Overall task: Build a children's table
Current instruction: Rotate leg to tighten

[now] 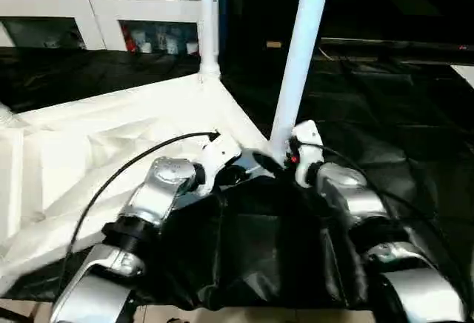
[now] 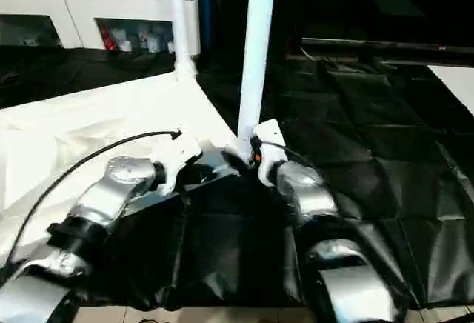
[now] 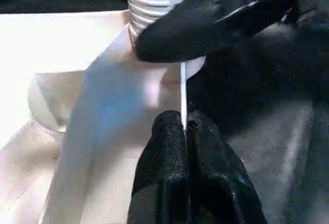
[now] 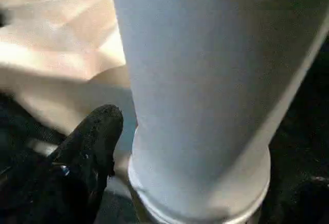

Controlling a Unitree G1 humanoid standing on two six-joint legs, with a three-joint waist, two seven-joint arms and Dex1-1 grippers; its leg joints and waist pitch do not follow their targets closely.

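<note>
Children's table (image 1: 111, 130), white plastic, lies upside down on black sheeting (image 1: 385, 115) and fills the left half of the left eye view, its ribbed underside facing up. 2 legs stand upright from its corners: the far leg (image 1: 208, 19) rises at the upper centre of the frame from the far corner socket, and the near leg (image 1: 300, 49) rises just right of centre, leaning slightly to the right toward the top edge, its base at the near corner of the top.

At the middle of the frame both silver forearms meet at that near corner. The left gripper (image 3: 185, 131) has its 2 black fingers pressed flat together, tips resting at the thin white edge of the table top just below the ribbed foot of the near leg. The right gripper (image 4: 195, 147) stands with its fingers spread on either side of the near leg's base; one black finger (image 4: 95, 131) lies just beside the leg, and in the left wrist view the same gripper's finger crosses in front of the ribbed collar. Whether it presses on the leg cannot be told.

A white cabinet (image 1: 96, 4) with glass doors stands along the upper left of the frame.
</note>
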